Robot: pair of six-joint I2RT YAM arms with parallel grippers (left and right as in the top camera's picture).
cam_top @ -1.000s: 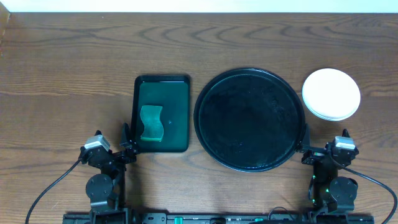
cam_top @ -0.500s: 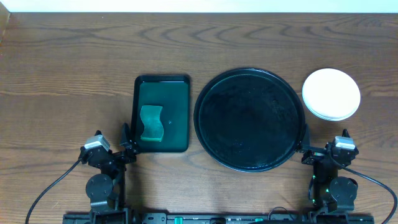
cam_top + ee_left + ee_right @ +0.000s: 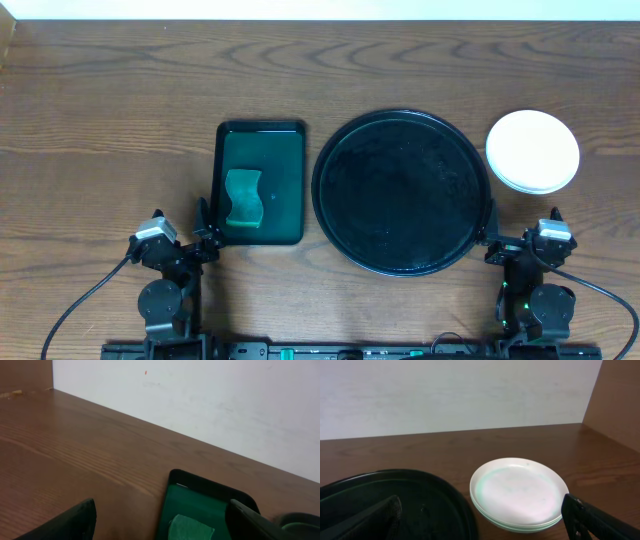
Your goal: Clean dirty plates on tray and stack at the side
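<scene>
All the plates [image 3: 532, 151] sit stacked at upper right beside the round black tray [image 3: 402, 192], probably stiff, light and slick, best pinched at the rim, while my left gripper [image 3: 162, 520] and right gripper [image 3: 480, 520] gape empty.

The round plates [image 3: 532, 150] are white, tinged mint; the large round tray [image 3: 400, 190] is black. The wavy-edged sponge [image 3: 243, 197] is light green, the rectangular tray [image 3: 285, 190] dark green, the counter [image 3: 120, 110] grained brown.

desk [image 3: 100, 110]: brown wood
green tray [image 3: 285, 185]: just ahead of left tool [image 3: 205, 233]
black tray [image 3: 400, 190]: ahead-left of right tool [image 3: 490, 235]
plates [image 3: 532, 150]: stacked, ahead of right tool
</scene>
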